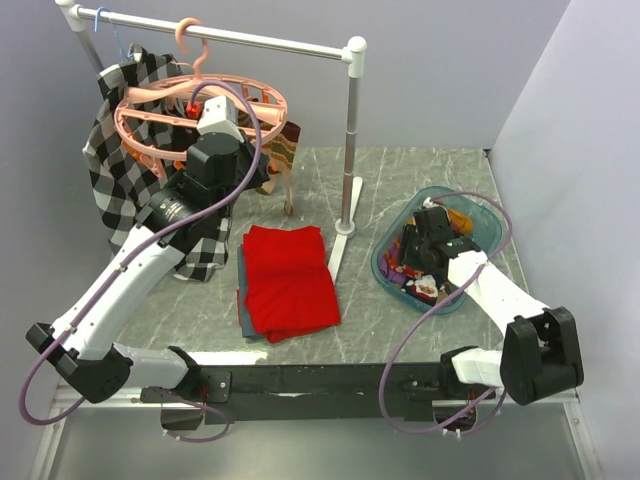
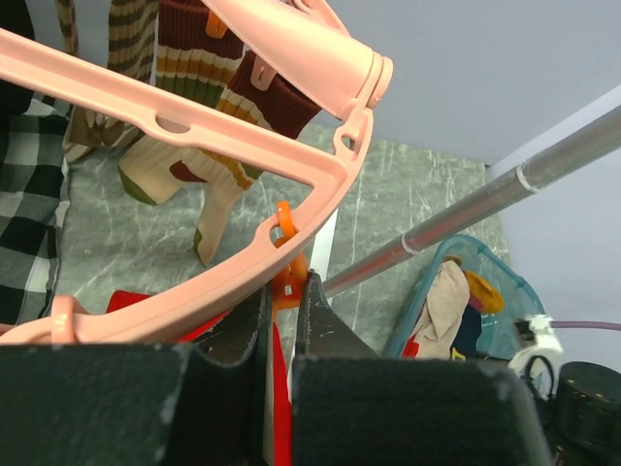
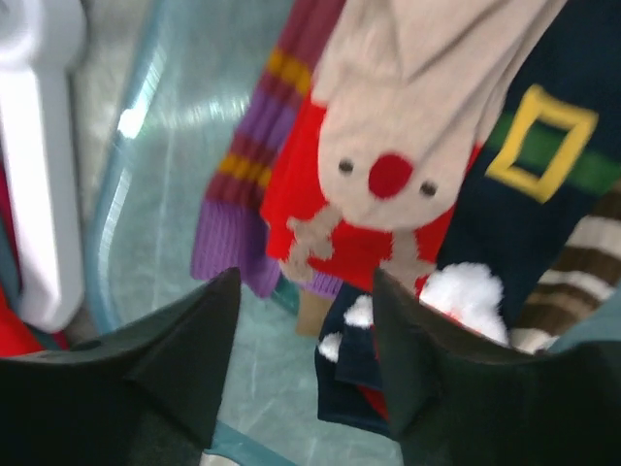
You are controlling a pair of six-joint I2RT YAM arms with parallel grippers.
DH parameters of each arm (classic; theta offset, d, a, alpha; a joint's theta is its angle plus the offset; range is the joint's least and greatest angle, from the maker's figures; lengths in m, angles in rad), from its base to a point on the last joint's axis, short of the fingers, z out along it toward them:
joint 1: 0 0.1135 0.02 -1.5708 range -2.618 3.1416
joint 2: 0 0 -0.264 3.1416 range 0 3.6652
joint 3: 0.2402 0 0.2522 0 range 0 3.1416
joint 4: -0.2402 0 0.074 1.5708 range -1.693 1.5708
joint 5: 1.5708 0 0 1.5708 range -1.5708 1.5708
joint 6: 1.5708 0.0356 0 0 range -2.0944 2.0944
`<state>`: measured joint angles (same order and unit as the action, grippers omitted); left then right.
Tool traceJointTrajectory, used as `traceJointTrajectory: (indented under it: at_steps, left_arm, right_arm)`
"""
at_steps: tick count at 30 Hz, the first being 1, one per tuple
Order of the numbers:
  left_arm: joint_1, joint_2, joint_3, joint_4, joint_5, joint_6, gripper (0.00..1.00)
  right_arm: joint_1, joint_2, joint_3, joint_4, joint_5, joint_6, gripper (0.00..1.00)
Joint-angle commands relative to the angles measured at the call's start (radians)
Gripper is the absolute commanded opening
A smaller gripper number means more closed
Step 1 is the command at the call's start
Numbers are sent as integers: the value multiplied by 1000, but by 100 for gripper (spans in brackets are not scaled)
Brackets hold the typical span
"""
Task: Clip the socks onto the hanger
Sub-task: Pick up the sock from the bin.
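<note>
From overhead, the salmon-pink hanger hangs by its hook from the white rail at about 11 o'clock on the table, with a checked shirt draped beside it at 9 o'clock. The left gripper is raised into the ring. I cannot make out its tips from here. A brown striped sock dangles at the ring's 3 o'clock side. A folded red cloth lies mid-table, and at 3 o'clock a clear blue bin holds the loose socks, with the right gripper dipped into it. Through the left wrist camera, the left gripper is pinched tight on an orange clip hanging off the hanger's lower rim, its fingers nearly touching. Clipped striped socks hang at 12 o'clock, and the bin shows at 4 o'clock. Through the right wrist camera, the right gripper stands with its jaws apart and nothing between them, just above the pile. A red reindeer sock lies at 12 o'clock, a purple striped sock at 10 o'clock, a navy sock with a yellow buckle at 2 o'clock, and a white pompom just beside the right-hand finger.
</note>
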<state>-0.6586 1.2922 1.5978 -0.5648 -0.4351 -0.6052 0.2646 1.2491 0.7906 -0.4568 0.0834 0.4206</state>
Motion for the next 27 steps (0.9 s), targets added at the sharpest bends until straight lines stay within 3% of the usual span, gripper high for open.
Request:
traceJointTrajectory:
  at_steps: [1,10,13,15,17,27]
  left_arm:
    - [1,-17,-12,28,64,24,1]
    - [-1,-36,-29,31,72,36,1]
    - [-1,-42,-35,29,73,36,1]
    - [1,-47,-35,26,75,38,1]
    - [-1,-51,-33,25,70,39,1]
    - [1,-59,-29,32,79,47,1]
  right_arm:
    - [-4,22,-25,27,-74,30,55]
    - [-2,159,-11,93,-44,40,49]
    - [-4,176,7,107,-7,35,31]
    - [-5,168,25,96,18,32,9]
    - [-7,145,51,78,24,33,0]
    - [-25,-123,133,-26,-74,56,0]
